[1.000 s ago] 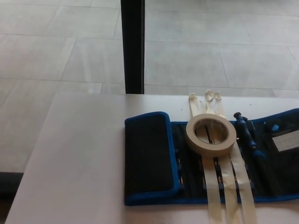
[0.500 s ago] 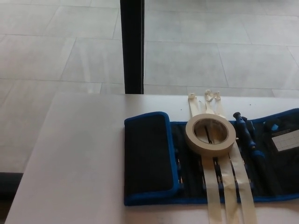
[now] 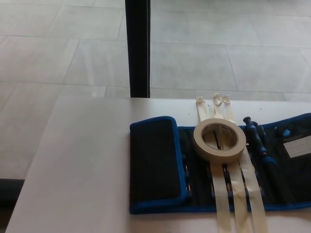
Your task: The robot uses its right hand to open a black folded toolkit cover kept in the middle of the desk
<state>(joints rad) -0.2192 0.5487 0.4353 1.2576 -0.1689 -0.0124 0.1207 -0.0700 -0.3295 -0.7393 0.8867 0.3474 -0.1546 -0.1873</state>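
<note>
Here, nearest you at the lower centre of the frame, the toolkit cover [image 3: 218,170] lies on the pale tabletop [image 3: 77,165], running off the right edge. Its left flap [image 3: 154,162], black with blue piping, is folded over the body; to the right of it the inside already lies open. Neither hand shows, so you cannot tell from this view whether the right is open, closed or holding anything.

If that flap is what remains, bring your right hand in from the right, catch the flap's blue right-hand edge and roll it leftward, keeping the lift low so the kit does not slide. Strips of masking tape [image 3: 228,194] run across the open part, and a tape roll [image 3: 219,139] sits on them at centre right; steer clear of both, as dragging either could tug the whole kit.

The tools in the pockets are dark and hard to make out, apart from a blue-handled one [image 3: 256,137]. Beyond the tabletop's far edge, a dark post [image 3: 138,48] rises from the tiled floor [image 3: 218,53].
</note>
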